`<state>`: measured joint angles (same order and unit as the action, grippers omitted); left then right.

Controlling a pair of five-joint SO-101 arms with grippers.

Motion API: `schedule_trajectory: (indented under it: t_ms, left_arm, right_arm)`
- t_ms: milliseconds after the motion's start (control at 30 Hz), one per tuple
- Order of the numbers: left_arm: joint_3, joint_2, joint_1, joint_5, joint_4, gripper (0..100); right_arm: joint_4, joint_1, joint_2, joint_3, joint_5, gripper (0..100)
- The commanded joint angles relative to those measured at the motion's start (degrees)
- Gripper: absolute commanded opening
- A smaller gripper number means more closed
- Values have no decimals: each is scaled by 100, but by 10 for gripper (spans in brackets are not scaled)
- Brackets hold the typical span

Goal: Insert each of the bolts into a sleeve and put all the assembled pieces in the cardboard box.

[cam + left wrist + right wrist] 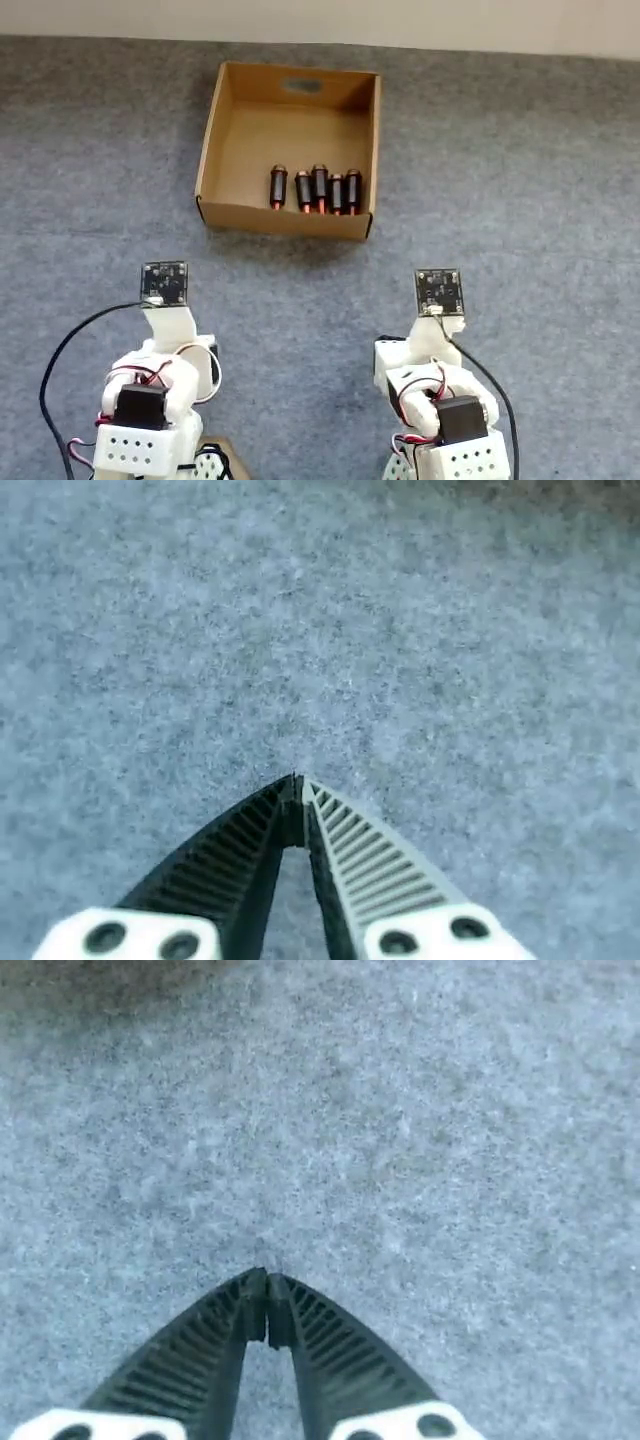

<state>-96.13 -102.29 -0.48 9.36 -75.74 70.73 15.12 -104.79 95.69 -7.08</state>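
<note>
The cardboard box (222, 135) stands at the far middle of the grey carpet. Inside it, along its near wall, lie several assembled pieces (316, 189), dark sleeves with copper-coloured bolts, side by side. Both arms sit folded back at the near edge, well short of the box. The left gripper (297, 782) is shut, its tips meeting over bare carpet with nothing between them. The right gripper (264, 1278) is shut too and holds nothing. In the high view the left arm (160, 385) is at the near left and the right arm (435, 385) at the near right.
Grey carpet (520, 200) covers the whole table around the box. A black cable (60, 360) loops beside the left arm, and another runs down the right arm's side.
</note>
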Motion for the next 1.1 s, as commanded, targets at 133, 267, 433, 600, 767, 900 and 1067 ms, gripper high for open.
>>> schedule_trajectory:
  t_ms: [133, 267, 433, 600, 767, 900, 1067]
  left_arm:
    - [-110, -40, -75, -1020, -26, 8]
    - [-110, -40, -75, -1029, -26, 8]
    - [-110, -40, -75, -1029, -26, 8]
    - [-110, -48, -92, -1029, -35, 8]
    - [-110, -198, -119, -1029, -70, 8]
    - [-110, -198, -400, -1029, -70, 8]
    - [-110, -189, -497, -1029, -62, 8]
  right_arm:
    - [57, -31, -48, 778, 62, 6]
    - [57, -48, -40, 778, 62, 6]
    - [57, -48, -31, 778, 62, 6]
    - [57, -57, -31, 778, 62, 6]
    - [57, -48, -31, 778, 62, 6]
    - [57, -48, -31, 778, 62, 6]
    - [57, -48, -31, 778, 62, 6]
